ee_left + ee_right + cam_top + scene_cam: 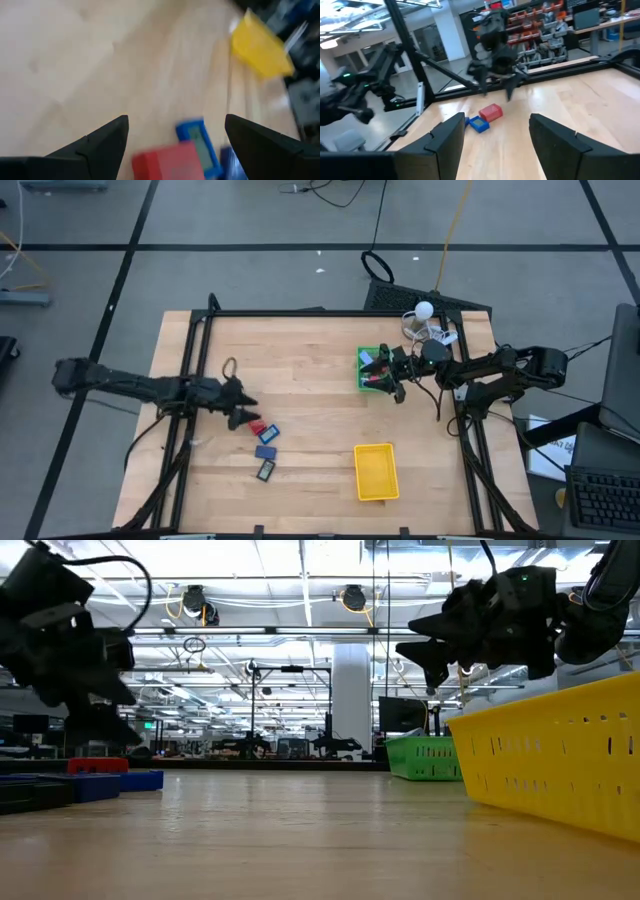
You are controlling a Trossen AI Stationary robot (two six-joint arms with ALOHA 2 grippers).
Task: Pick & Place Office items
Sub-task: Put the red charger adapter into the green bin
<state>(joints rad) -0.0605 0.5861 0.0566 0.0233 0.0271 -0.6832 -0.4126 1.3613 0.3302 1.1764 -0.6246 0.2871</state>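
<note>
**Left wrist view: open gripper hangs over the red block**

Left wrist view shows the left gripper [175, 137] with its two dark fingers spread wide and nothing between them. Right under it lies a red block [167, 162]. Touching it is a blue piece [197, 142] with a grey window on top. A darker blue bit peeks in just beside that, mostly cut off.

From above, these office items sit in a small bunch on the left half of the table [310, 430]: the red block [257, 427], a blue one [270, 435], another blue one [265, 451] and a dark one [266, 470]. They lie close together, some touching.

I think they are light, hard and a bit smooth, so they could slide or tip if bumped. A good hold on the red block would be across its two long flat sides, coming straight down. The blue piece is so close that a finger may knock it.

Farther off is the yellow tray [376, 472], near the table's front edge. Farther still is the green tray [366, 367], with small things in it that I cannot make out. The right gripper [392, 376] hangs over the green tray, partly open, holding nothing.

No words or labels can be read on anything.
</note>
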